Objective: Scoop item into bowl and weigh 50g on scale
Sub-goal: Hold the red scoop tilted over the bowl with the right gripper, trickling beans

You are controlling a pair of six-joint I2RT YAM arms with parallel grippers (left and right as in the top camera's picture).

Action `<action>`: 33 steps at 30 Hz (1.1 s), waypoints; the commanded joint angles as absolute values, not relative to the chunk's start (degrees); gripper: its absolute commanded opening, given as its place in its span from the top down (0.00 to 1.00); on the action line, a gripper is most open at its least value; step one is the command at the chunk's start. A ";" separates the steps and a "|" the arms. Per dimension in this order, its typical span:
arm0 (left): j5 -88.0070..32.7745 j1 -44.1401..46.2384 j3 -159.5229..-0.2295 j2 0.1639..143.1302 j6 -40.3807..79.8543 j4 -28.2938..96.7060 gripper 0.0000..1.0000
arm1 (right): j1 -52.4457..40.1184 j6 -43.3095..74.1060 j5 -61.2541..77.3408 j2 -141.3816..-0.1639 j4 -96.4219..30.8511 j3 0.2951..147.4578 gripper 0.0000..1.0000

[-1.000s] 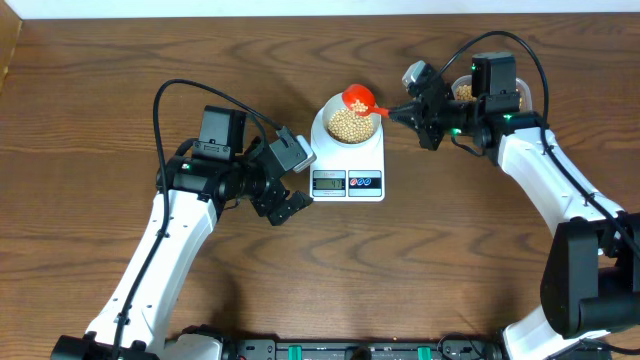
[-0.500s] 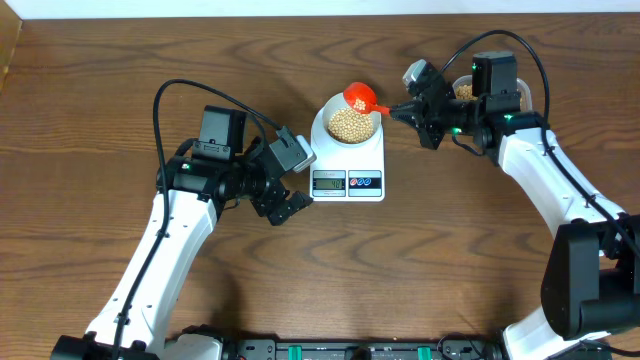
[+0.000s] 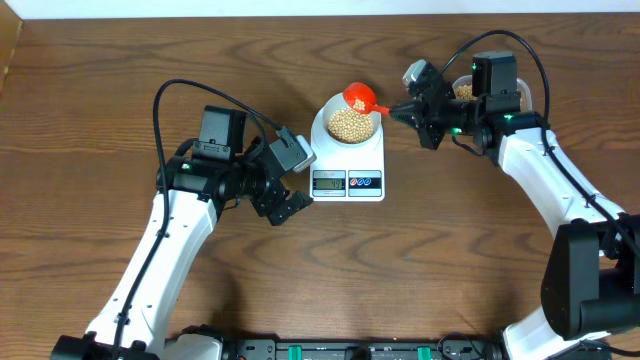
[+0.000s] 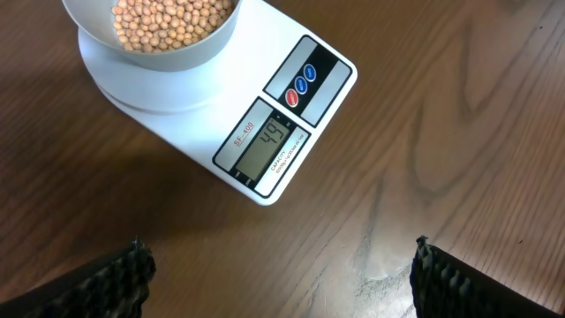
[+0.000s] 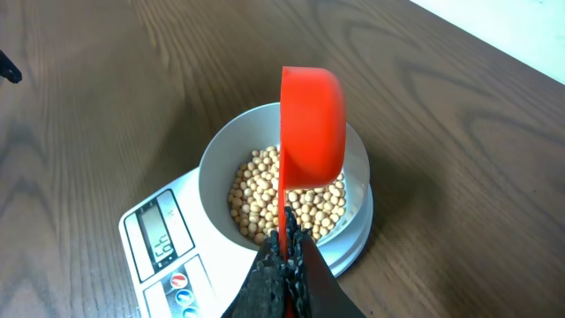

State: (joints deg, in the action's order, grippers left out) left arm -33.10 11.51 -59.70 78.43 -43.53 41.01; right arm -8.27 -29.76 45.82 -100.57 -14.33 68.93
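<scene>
The white scale (image 3: 348, 172) carries the white bowl (image 3: 322, 122), which is filled with beige beans (image 3: 350, 124). In the left wrist view the display (image 4: 265, 143) reads 49. My right gripper (image 3: 402, 112) is shut on the thin handle of a red scoop (image 3: 358, 97). The scoop is held above the bowl's far rim. From the right wrist, the scoop (image 5: 311, 124) is turned on its side over the beans (image 5: 265, 196) and bowl (image 5: 210, 168). My left gripper (image 3: 290, 205) is open over bare wood just left of the scale, its fingers (image 4: 106, 283) far apart with nothing between them.
A clear tub with more beans (image 3: 463, 90) sits behind the right wrist at the back right. Cables loop over both arms. The table's far edge runs along the top of the overhead view.
</scene>
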 commanded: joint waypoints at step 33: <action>-33.87 11.31 -60.99 78.43 -43.90 41.06 0.05 | -8.58 -30.30 45.95 -99.00 -14.35 69.21 0.99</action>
State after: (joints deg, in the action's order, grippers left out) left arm -33.10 11.51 -59.70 78.43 -43.53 41.01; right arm -8.27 -29.76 48.31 -100.53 -14.35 68.93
